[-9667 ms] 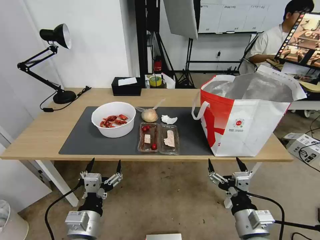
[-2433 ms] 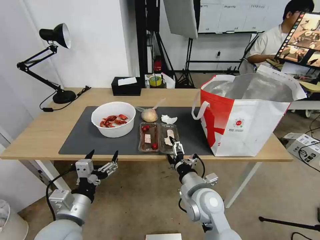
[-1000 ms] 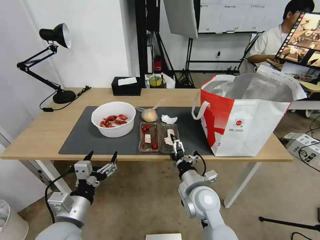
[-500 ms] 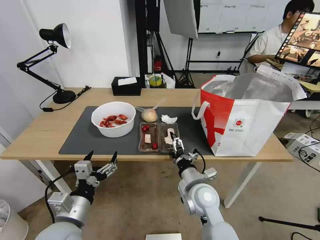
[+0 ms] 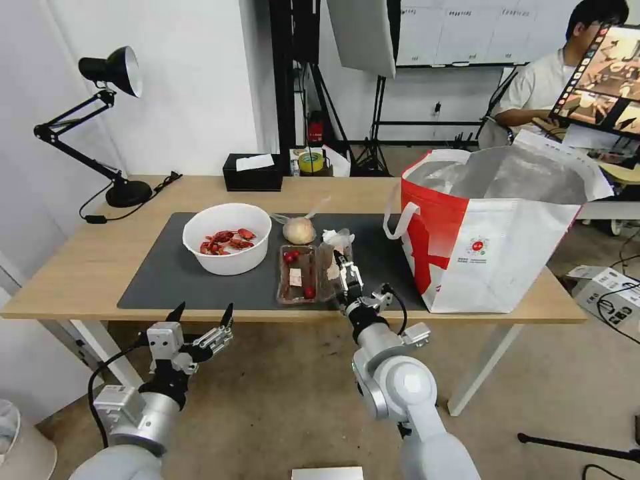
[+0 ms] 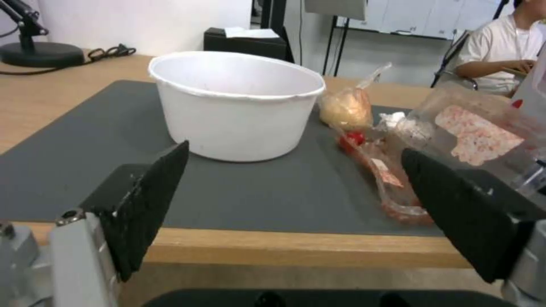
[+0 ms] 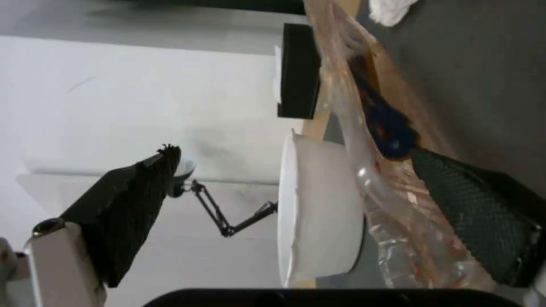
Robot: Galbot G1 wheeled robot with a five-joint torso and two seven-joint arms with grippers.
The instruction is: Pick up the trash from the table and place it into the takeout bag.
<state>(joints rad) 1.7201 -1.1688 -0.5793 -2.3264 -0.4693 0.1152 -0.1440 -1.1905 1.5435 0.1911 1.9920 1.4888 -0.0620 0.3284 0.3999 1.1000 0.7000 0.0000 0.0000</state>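
Head view first, reading from your left: the left gripper [image 5: 202,319] hangs below the near edge of the bench [image 5: 73,267], fingers spread wide and holding nothing, parked well short of the dark mat [image 5: 167,280]. On the mat, nearest that side, stands the white bowl [image 5: 227,239] of crayfish shells; just beyond it to the right lies the knotted bag [image 5: 299,230] with the beige lump, and beside that the crumpled tissue [image 5: 328,235].

Next comes the clear hinged tray [image 5: 298,275], whose long axis runs away from you, front to back. Its left half lies flat with the cherry tomatoes in it; its right half [image 5: 333,257] is tipped up on the hinge, standing almost on edge. The right gripper [image 5: 348,279] is at that raised half's near end, and in the right wrist view one finger [image 7: 477,213] lies against the plastic while the other [image 7: 122,209] stands well apart, so you would judge the fingers not yet pinched onto it.

Furthest right stands the takeout bag [image 5: 493,253], mouth open upward, well apart from the tray. The right arm is plainly the nearer one, and the tray must travel rightward and up over the bag's red side panel.
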